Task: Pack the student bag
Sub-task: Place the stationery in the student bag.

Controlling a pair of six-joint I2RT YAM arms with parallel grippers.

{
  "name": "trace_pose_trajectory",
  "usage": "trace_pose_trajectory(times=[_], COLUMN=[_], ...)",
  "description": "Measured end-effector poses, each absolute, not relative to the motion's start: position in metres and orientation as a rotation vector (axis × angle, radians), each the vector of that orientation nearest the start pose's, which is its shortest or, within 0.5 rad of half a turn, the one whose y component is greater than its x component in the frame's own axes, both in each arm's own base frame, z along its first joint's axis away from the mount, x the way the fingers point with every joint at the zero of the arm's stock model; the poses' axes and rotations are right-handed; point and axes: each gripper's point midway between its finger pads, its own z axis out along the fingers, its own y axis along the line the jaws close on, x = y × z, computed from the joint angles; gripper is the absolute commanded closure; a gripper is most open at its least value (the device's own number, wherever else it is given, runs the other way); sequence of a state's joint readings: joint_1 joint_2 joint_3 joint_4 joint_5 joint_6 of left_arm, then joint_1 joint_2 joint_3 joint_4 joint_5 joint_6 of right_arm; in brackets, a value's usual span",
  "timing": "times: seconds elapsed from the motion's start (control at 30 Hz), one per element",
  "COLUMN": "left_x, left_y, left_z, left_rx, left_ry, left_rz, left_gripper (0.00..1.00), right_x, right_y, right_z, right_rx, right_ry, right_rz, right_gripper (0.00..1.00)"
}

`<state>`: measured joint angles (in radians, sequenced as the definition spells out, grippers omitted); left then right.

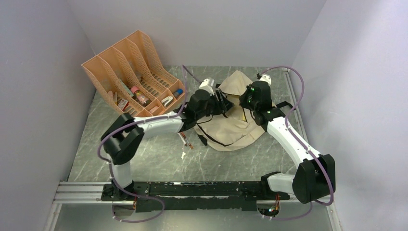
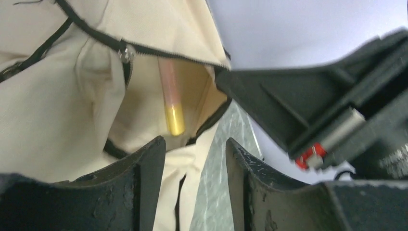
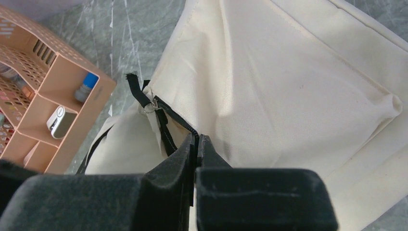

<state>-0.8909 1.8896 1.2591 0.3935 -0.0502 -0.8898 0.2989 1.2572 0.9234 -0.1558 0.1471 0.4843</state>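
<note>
The student bag [image 1: 235,127] is seen lying right of centre on the far half of the table [image 1: 159,163], just right of the orange organizer [image 1: 130,72]. Its zipper edge [image 3: 168,130] is pinched between the closed fingers of the right gripper [image 3: 197,139], and the mouth is held agape. The left gripper [image 2: 195,144] is poised at that mouth, fingers spread, nothing between them. A pink-and-yellow pen [image 2: 172,103] is spotted inside, past the zipper line. Room is offered on the near side; the walls [image 1: 38,96] close in left and right.
</note>
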Motion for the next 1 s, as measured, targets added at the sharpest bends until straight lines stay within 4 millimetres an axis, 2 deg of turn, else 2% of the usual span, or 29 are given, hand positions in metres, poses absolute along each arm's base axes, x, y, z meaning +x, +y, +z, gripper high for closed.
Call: trace_pose_trajectory(times=[0.17, 0.27, 0.47, 0.6, 0.67, 0.77, 0.9, 1.0], left_x=[0.319, 0.311, 0.313, 0.307, 0.301, 0.288, 0.273, 0.27], left_y=[-0.427, -0.396, -0.307, -0.245, -0.221, -0.198, -0.181, -0.174], left_z=[0.191, 0.194, 0.191, 0.175, 0.164, 0.144, 0.114, 0.095], left_rx=[0.029, 0.042, -0.053, -0.156, -0.196, -0.231, -0.256, -0.258], left_ry=[2.006, 2.026, 2.049, 2.088, 2.118, 2.17, 2.255, 2.306], left_rz=[-1.124, -1.041, -0.793, -0.612, -0.526, -0.431, -0.336, -0.258], left_gripper=[0.45, 0.44, 0.41, 0.4, 0.38, 0.37, 0.36, 0.37], right_x=[0.378, 0.379, 0.379, 0.379, 0.379, 0.38, 0.38, 0.381], right_y=[0.107, 0.106, 0.105, 0.105, 0.105, 0.105, 0.105, 0.105], right_z=[0.191, 0.191, 0.19, 0.189, 0.188, 0.187, 0.185, 0.183], right_rx=[0.281, 0.279, 0.278, 0.273, 0.271, 0.271, 0.27, 0.27], right_ry=[2.049, 2.048, 2.048, 2.052, 2.054, 2.055, 2.06, 2.065], right_rz=[0.313, 0.306, 0.296, 0.291, 0.289, 0.288, 0.287, 0.286], right_gripper=[1.0, 1.0, 1.0, 1.0, 1.0, 1.0, 1.0, 1.0])
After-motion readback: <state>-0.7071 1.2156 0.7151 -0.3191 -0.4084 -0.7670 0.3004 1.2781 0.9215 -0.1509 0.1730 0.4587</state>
